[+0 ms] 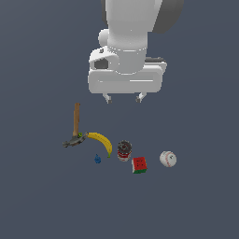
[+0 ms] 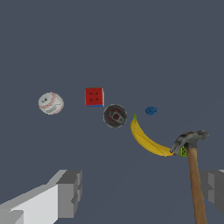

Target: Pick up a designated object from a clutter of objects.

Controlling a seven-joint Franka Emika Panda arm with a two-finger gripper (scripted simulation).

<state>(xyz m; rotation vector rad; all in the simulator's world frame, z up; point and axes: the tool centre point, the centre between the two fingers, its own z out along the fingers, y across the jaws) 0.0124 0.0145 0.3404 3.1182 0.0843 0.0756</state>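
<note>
The designated object, a tiny bright blue teardrop piece [image 1: 97, 159] [image 2: 151, 110], lies on the floor just off the banana's tip. Around it the clutter spreads in a loose row: a wooden-handled hammer [image 1: 75, 125] [image 2: 194, 175], a yellow banana [image 1: 102, 142] [image 2: 148, 140], a dark red-labelled can [image 1: 124, 151] [image 2: 115, 116], a red-green cube [image 1: 139, 165] [image 2: 94, 96] and a white baseball [image 1: 168, 158] [image 2: 50, 103]. My gripper [image 1: 124, 98] hangs high above the clutter, open, with nothing between its fingers [image 2: 69, 192].
Everything rests on a plain dark grey floor [image 1: 42, 196]. The hammer's handle runs between the two fingers in the wrist view, far below them.
</note>
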